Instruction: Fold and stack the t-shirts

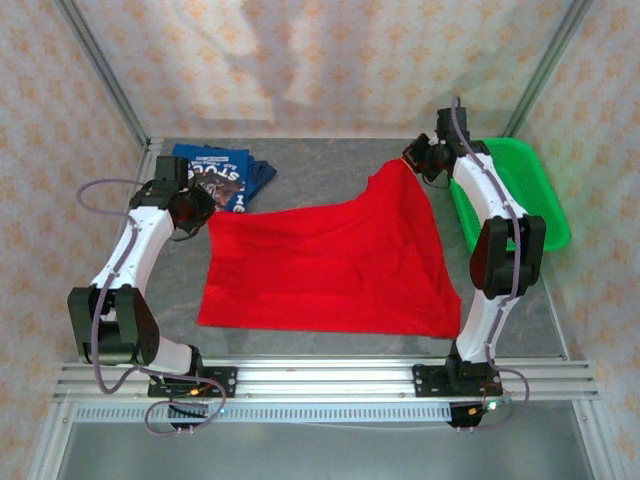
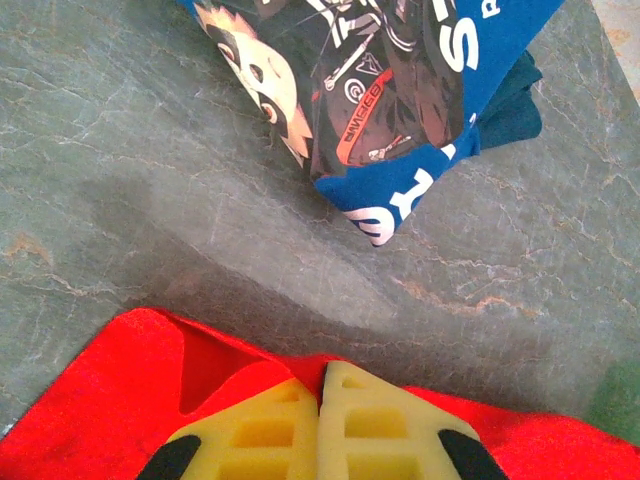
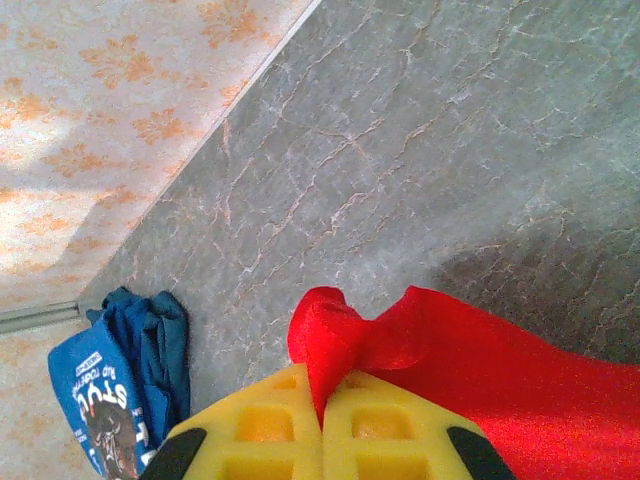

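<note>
The red t-shirt is stretched over the middle of the table, plain side up, its two far corners lifted. My left gripper is shut on the far left corner, where red cloth is pinched between the yellow pads. At the far right corner my right gripper is shut on a bunched red tip, held above the table. The blue t-shirt lies folded at the back left, its dark graphic and white lettering facing up. It also appears as a blue bundle in the right wrist view.
A green plastic mesh basket stands at the right edge, beside the right arm. The grey marbled table is bare between the two shirts. Patterned walls close in the back and sides, and an aluminium rail runs along the front.
</note>
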{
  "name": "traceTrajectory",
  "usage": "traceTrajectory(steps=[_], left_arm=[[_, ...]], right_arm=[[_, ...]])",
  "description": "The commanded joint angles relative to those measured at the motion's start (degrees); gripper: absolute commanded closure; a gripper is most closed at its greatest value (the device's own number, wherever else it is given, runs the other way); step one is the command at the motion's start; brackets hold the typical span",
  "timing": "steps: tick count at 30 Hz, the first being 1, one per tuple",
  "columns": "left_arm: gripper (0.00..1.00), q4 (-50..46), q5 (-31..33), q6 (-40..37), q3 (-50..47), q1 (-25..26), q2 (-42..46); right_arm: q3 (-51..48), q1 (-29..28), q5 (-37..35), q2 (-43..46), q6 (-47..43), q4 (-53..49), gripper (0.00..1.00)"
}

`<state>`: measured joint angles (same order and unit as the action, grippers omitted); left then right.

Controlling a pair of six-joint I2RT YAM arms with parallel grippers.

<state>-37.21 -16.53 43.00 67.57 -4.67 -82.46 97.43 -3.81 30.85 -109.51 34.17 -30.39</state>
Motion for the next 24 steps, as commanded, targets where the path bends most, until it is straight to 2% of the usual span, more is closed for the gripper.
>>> traceTrajectory(steps=[1, 10, 24], left_arm=[[1.0, -0.56, -0.48, -0.03, 0.92, -0.85, 0.09], [1.0, -2.15, -1.35, -1.95, 0.57, -1.48, 2.05], [1.0, -1.28, -3.15, -2.86, -10.28, -4.8, 7.33]], right_arm=[[1.65, 0.12, 1.1, 0.54, -2.09, 1.23, 1.0], [-4.63, -0.36, 2.64, 7.77, -3.18, 0.89, 1.0], [-32.11, -1.06, 2.26, 29.1, -2.09, 2.89, 1.0]])
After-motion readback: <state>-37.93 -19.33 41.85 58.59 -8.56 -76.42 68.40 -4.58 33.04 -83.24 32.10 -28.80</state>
